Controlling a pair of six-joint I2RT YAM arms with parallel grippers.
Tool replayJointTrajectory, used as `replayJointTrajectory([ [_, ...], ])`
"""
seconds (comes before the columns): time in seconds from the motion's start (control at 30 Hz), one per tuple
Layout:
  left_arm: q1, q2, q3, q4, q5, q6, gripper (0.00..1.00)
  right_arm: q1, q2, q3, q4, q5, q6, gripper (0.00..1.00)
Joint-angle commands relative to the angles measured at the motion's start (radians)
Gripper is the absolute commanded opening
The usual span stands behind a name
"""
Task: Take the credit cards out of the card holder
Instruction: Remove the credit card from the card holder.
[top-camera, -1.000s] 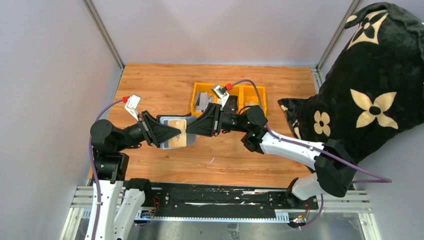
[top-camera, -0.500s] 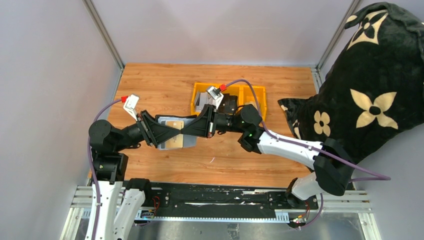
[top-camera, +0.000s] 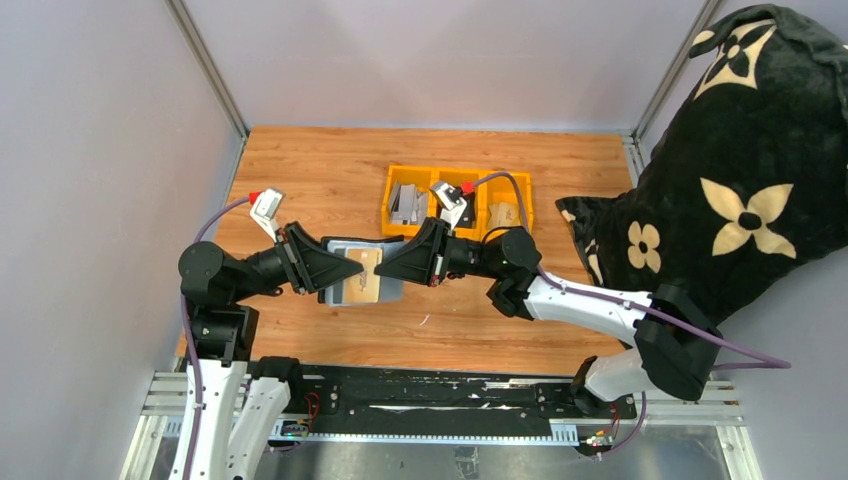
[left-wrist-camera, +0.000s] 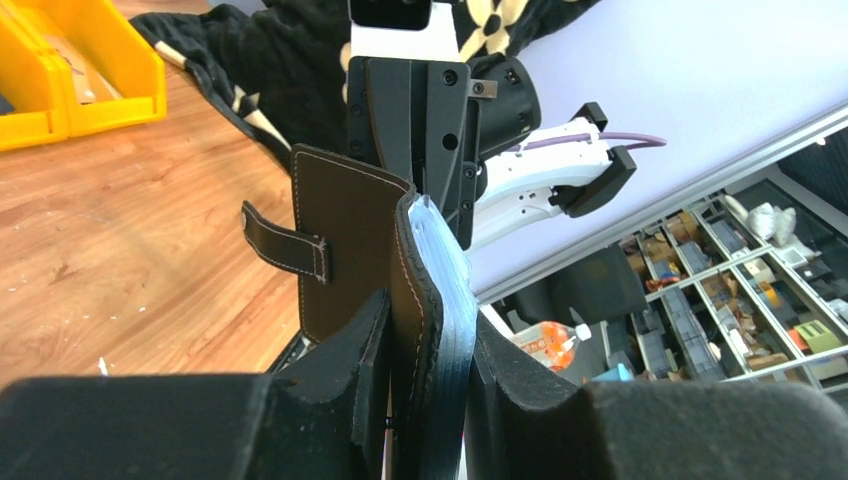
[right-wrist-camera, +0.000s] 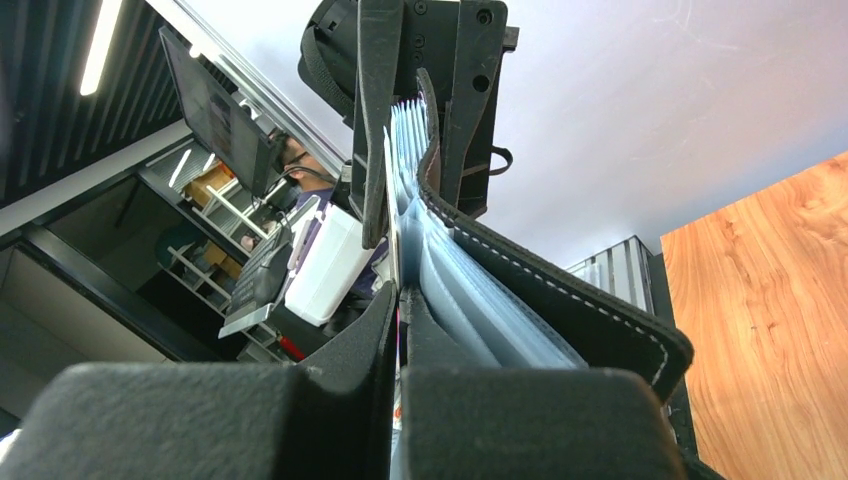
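Observation:
The black card holder (top-camera: 340, 292) hangs open above the wooden table between my two grippers. My left gripper (top-camera: 352, 268) is shut on its left side. In the left wrist view the holder (left-wrist-camera: 350, 230), with its strap tab, and its pale blue sleeves (left-wrist-camera: 445, 260) sit clamped between my left gripper (left-wrist-camera: 430, 350). My right gripper (top-camera: 382, 270) meets the holder's right edge. In the right wrist view my right gripper (right-wrist-camera: 398, 330) is shut on a thin card edge beside the sleeves (right-wrist-camera: 470, 300) and the black cover (right-wrist-camera: 580, 310). A tan card (top-camera: 362, 280) shows on the open face.
Yellow bins (top-camera: 455, 195) with grey and black items stand behind the grippers. A large black cushion with cream flowers (top-camera: 740, 170) fills the right side. Grey walls and metal posts close in the left and back. Bare wood lies in front of the holder.
My right gripper pushed left into the holder, then drew back a little to the right and toward the front. The holder shifted slightly with it. My left arm barely moved.

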Motion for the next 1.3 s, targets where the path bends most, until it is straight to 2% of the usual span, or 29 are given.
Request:
replayJointTrajectory([
  [0.0,-0.002,-0.006,0.008,0.114,0.024,-0.062,0.28,-0.018,-0.017,-0.057,0.093,0.036,0.015,0.0],
  [0.77,-0.002,0.0,0.023,0.112,0.035,-0.06,0.29,-0.042,-0.073,-0.124,0.093,0.061,0.012,0.0],
  [0.97,-0.002,0.003,0.025,0.104,0.027,-0.054,0.27,-0.026,-0.06,-0.093,0.098,0.034,0.014,0.0],
  [1.0,-0.003,0.005,0.026,0.102,0.025,-0.052,0.24,-0.024,-0.059,-0.09,0.097,0.031,0.017,0.01],
  [1.1,-0.004,0.008,0.035,0.048,-0.01,-0.008,0.07,-0.015,-0.051,-0.075,0.108,0.025,0.025,0.23],
  [1.17,-0.002,0.009,0.059,-0.044,-0.038,0.064,0.03,-0.004,-0.041,-0.064,0.106,0.027,0.023,0.31],
  [1.27,-0.002,0.01,0.08,-0.101,-0.061,0.117,0.0,0.012,-0.016,-0.041,0.107,0.025,0.021,0.35],
])
